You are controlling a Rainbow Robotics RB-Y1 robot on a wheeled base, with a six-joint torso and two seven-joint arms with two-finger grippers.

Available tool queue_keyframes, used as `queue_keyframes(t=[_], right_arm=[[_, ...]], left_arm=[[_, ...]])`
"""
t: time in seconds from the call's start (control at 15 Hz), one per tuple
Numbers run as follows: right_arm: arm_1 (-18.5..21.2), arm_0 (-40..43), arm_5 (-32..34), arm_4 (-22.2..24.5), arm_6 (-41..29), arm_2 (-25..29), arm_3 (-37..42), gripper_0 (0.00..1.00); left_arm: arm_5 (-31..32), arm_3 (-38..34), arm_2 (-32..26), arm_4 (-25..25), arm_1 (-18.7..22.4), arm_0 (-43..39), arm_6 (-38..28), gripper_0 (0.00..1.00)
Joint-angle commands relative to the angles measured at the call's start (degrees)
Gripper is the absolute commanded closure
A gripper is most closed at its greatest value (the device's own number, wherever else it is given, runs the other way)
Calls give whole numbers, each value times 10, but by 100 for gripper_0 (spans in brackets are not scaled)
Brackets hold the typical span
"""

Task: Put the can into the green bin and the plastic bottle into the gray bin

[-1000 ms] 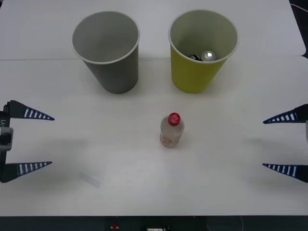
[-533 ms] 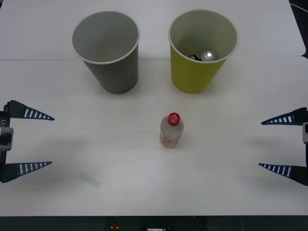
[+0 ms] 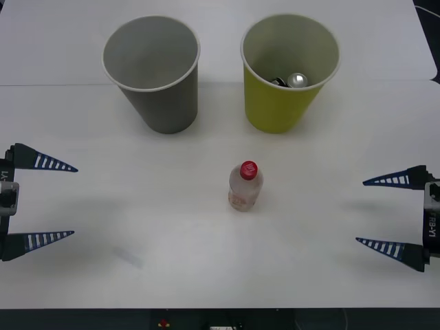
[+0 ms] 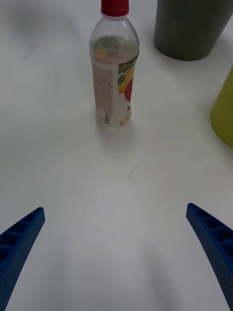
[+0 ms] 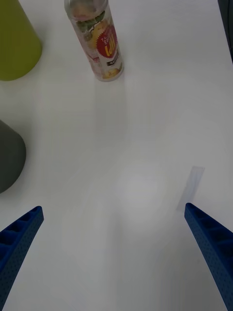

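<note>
Bare table [image 3: 137, 220] flanks the upright plastic bottle [image 3: 245, 185].
Behind it, gray bin [image 3: 152, 72] and green bin [image 3: 289, 72] block the far side.

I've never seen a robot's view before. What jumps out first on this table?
Two big paper cups stand at the back: the gray bin on the left, the green bin on the right with the can already inside. The plastic bottle stands upright mid-table, between the open left claw and open right claw.

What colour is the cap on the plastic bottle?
Red; the plastic bottle's cap shows best in the right wrist view.
</note>
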State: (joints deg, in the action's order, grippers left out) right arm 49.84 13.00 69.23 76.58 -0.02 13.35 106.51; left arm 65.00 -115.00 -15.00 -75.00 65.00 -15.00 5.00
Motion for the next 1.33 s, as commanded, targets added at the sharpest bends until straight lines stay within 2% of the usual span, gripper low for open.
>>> queue_keyframes(t=[0.07,0.4,0.53,0.73,1.33], right_arm=[[-33,-10,16,1,18,0,-25,0],[-95,-13,17,9,52,0,-48,0],[-124,-34,23,14,92,-3,-82,0],[-157,-56,34,14,103,-18,-126,0],[-231,-118,34,-9,154,-52,-229,0]], left_arm=[[0,0,0,0,0,0,0,0],[0,0,0,0,0,0,0,0],[0,0,0,0,0,0,0,0],[0,0,0,0,0,0,0,0],[0,0,0,0,0,0,0,0]])
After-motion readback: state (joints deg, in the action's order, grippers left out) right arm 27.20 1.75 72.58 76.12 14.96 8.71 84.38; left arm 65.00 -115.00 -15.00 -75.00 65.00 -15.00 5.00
